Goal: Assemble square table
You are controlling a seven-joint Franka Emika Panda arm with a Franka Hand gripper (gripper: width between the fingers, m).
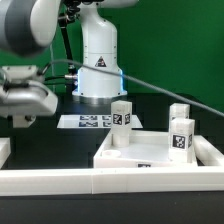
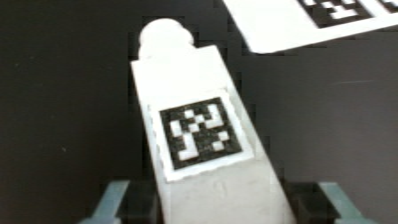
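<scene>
We have the two-finger gripper (image 2: pixel 222 205) holding a short white plastic block leg with a black-and-white tag on its upper face (image 2: pixel 199 130). In the wrist view this tagged leg is held up off the dark table. Its long axis runs straight out from between the jaws, so they sit across it rather than along it. Its broad end sits between the fingers (image 2: pixel 118 200) and its rounded peg end (image 2: pixel 164 35) points away from us.

The jaws stand partly closed, one on each flank of that broad end. The pads are pressing on the plastic, not only bracketing it.

Our landmark is the white plastic square tabletop with a raised rim (image 1: pixel 145 152). The gripper hangs well off to the exterior view's left of it. There the tagged leg's end shows below the gripper, apart from the tabletop.

Three standing legs are upright on the tabletop. One is at the far corner toward the exterior view's left (image 1: pixel 122 115) and two are toward the exterior view's right (image 1: pixel 180 112) (image 1: pixel 182 138).

We judge the coming move depends on a firm hold across the leg's width. The leg would then need carrying to the tabletop and tipping upright, peg downward.
</scene>
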